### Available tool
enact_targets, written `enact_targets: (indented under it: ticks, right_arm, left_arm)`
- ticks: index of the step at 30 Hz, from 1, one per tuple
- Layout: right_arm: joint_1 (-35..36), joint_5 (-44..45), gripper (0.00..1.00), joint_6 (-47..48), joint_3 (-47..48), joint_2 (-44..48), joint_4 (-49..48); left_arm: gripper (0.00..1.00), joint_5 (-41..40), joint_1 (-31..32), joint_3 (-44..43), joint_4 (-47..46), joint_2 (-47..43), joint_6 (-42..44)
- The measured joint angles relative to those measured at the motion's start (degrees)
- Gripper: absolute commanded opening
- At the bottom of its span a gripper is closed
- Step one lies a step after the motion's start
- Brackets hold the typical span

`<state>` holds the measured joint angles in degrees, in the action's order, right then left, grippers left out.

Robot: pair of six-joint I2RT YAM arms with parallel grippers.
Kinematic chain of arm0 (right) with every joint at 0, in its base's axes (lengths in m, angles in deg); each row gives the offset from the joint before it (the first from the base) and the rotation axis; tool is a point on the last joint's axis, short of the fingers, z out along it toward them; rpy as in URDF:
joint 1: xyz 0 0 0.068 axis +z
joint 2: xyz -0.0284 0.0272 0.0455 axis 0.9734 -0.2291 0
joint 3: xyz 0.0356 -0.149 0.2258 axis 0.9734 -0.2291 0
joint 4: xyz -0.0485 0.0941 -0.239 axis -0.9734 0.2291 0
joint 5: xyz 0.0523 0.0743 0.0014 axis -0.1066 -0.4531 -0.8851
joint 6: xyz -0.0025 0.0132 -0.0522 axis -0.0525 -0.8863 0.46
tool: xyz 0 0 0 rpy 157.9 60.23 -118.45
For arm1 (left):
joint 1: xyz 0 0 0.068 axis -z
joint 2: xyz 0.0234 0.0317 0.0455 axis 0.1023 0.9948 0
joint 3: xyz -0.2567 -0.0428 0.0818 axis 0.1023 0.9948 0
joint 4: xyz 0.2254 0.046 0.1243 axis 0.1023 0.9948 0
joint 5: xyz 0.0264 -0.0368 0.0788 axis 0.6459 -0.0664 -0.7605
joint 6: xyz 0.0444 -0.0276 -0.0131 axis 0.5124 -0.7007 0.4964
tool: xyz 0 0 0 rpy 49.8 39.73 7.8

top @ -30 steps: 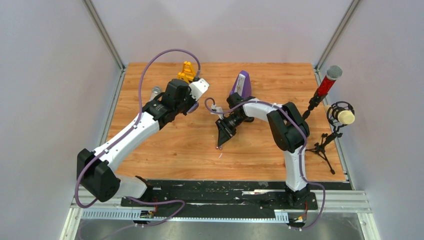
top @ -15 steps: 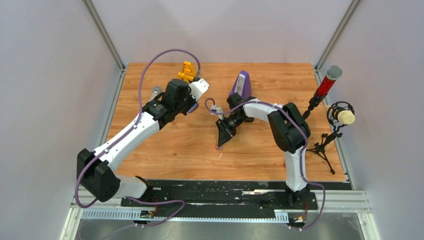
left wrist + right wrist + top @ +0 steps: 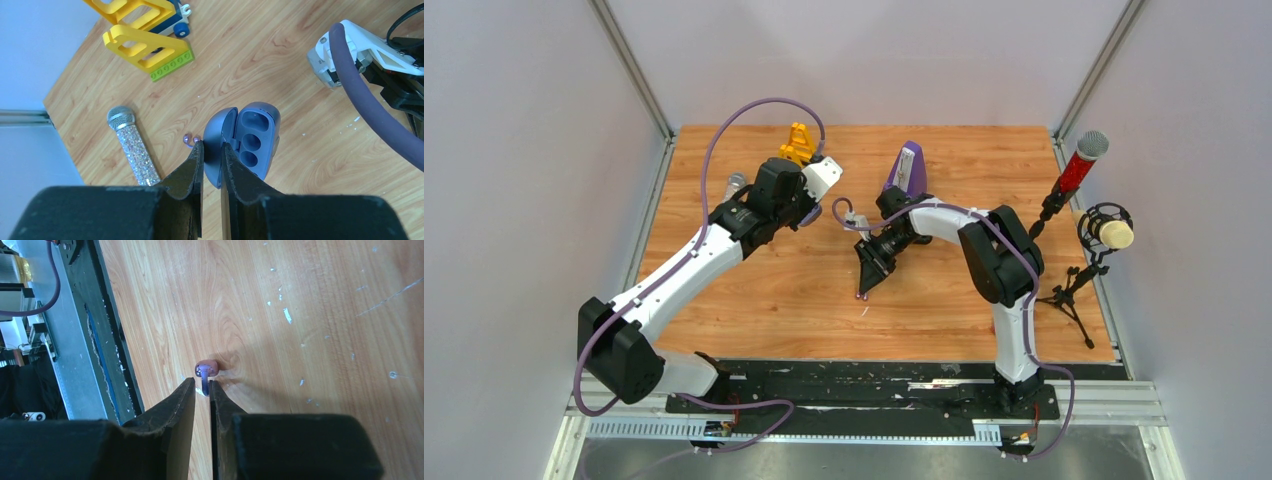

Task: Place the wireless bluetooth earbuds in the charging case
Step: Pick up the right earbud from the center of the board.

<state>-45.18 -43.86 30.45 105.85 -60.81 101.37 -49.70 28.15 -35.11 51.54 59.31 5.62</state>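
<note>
The charging case (image 3: 252, 140) is a blue-grey oval, hinged open, with round sockets showing. My left gripper (image 3: 212, 146) is shut on its raised lid (image 3: 222, 132), at the table's back left (image 3: 808, 213). One of the wireless bluetooth earbuds (image 3: 206, 368), purple with a short stem, is pinched by its stem in my right gripper (image 3: 202, 384). It hangs just over the wood near the table's middle (image 3: 861, 293). A second small purple piece (image 3: 191, 139) lies on the table just left of the lid.
Yellow brick frames (image 3: 145, 42) and a glittery toy microphone (image 3: 132, 145) lie behind and left of the case. A purple wedge-shaped object (image 3: 910, 168) stands at the back centre. Two microphones on stands (image 3: 1079, 165) are at the right edge. The black front rail (image 3: 107, 340) is near the right gripper.
The right arm's wrist has edged slightly left with the earbud still held. The left arm and the case have not moved.
</note>
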Motion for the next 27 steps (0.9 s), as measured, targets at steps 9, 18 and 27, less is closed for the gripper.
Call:
enact_targets:
  ticks: [9, 18, 27]
  right_arm:
    - [0.24, 0.04, 0.09, 0.26, 0.00, 0.00, 0.07]
    - [0.24, 0.35, 0.00, 0.61, 0.00, 0.13, 0.13]
    - [-0.24, 5.35, 0.00, -3.43, 0.00, 5.81, -0.31]
  left_arm:
    - [0.02, 0.00, 0.00, 0.00, 0.00, 0.00, 0.00]
    - [0.00, -0.02, 0.00, 0.00, 0.00, 0.00, -0.02]
    - [0.00, -3.04, 0.00, 0.00, -0.07, 0.11, -1.70]
